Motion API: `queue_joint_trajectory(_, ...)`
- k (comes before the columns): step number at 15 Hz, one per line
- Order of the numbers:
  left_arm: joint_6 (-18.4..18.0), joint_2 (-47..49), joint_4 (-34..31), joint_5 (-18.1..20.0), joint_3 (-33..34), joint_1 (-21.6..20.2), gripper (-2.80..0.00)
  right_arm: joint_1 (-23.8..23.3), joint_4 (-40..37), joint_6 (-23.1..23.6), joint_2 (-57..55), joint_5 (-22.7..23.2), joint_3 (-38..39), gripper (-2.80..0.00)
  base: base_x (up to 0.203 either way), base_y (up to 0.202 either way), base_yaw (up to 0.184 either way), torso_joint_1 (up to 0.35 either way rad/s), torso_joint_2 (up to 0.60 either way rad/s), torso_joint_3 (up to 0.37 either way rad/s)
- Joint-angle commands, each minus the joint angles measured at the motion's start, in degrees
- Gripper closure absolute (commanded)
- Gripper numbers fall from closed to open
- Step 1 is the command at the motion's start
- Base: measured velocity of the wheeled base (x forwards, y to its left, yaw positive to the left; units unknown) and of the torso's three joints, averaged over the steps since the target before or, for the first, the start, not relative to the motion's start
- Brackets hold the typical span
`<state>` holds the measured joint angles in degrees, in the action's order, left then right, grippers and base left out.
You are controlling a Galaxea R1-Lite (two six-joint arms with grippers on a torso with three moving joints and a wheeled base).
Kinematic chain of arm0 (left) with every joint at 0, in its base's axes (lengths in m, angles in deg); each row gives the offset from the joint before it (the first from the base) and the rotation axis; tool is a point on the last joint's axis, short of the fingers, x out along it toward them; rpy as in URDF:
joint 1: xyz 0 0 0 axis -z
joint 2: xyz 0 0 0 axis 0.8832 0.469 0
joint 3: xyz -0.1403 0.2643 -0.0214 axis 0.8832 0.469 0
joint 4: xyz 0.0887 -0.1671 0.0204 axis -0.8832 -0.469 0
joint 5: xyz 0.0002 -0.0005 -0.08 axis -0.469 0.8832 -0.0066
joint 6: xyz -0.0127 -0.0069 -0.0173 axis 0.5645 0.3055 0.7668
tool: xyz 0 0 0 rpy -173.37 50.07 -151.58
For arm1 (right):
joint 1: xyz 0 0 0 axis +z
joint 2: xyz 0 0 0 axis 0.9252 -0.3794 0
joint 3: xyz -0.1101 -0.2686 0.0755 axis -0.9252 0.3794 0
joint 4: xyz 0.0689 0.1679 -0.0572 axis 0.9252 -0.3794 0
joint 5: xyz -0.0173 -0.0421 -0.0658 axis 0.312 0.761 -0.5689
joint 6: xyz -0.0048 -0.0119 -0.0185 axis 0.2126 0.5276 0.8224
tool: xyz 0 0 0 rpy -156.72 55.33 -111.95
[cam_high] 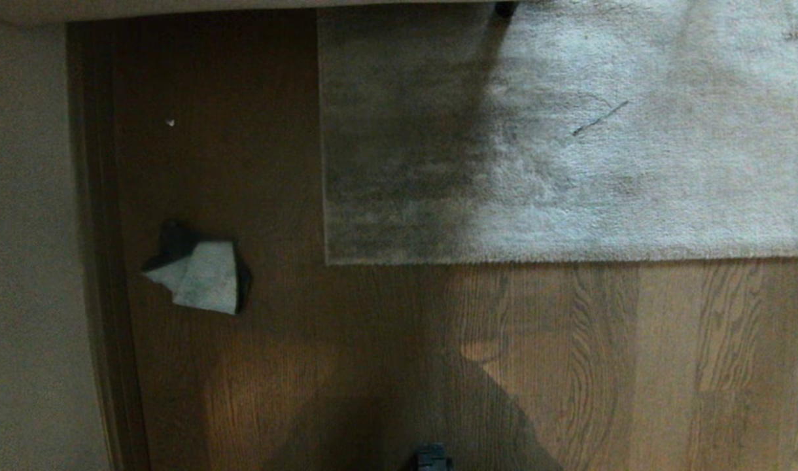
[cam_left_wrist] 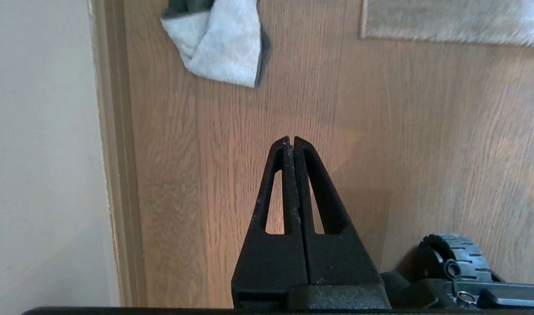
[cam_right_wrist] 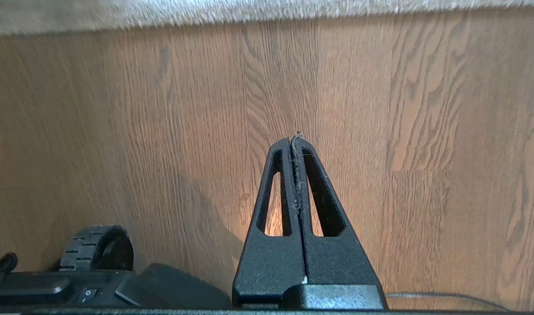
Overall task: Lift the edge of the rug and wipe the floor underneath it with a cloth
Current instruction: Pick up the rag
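Note:
A light grey-beige rug (cam_high: 569, 131) lies flat on the brown wood-grain floor (cam_high: 373, 340). The rug edge (cam_high: 536, 260) runs straight across, with its corner (cam_high: 327, 261) toward the left. A crumpled grey-white cloth (cam_high: 199, 275) rests on the floor left of the rug, near the wall. In the left wrist view the cloth (cam_left_wrist: 221, 41) lies ahead of my left gripper (cam_left_wrist: 292, 139), which is shut and empty above bare floor. My right gripper (cam_right_wrist: 295, 139) is shut too, with bits of lint on its tips, well short of the rug edge (cam_right_wrist: 267, 19). Neither arm shows in the head view.
A pale wall (cam_high: 26, 261) and a dark baseboard (cam_high: 101, 261) run along the left. My base's wheels show low in the wrist views (cam_left_wrist: 451, 258) (cam_right_wrist: 96, 249). A thin cable (cam_right_wrist: 446, 297) lies on the floor at the right. A white speck (cam_high: 170, 122) sits on the floor.

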<state>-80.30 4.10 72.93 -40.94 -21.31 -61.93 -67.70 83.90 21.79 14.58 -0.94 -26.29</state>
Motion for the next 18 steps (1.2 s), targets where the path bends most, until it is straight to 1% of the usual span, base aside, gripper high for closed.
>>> queue_joint_trajectory(1,0.03,0.0,0.0,0.04,0.0,-0.01,0.0,0.0,-0.01,-0.02,-0.01,-0.01,0.0,0.0,0.0,0.0,0.0,0.006,0.01,-0.201)
queue_joint_trajectory(11,0.03,0.0,0.0,0.05,0.0,-0.01,0.0,0.0,-0.01,-0.02,-0.09,-0.01,0.0,0.0,0.0,0.0,0.0,0.003,0.0,-0.191)
queue_joint_trajectory(18,0.03,0.0,0.0,-0.04,0.0,-0.01,0.0,0.0,-0.01,-0.02,-0.09,-0.01,0.0,0.0,0.0,0.0,0.0,0.0,0.0,-0.015)
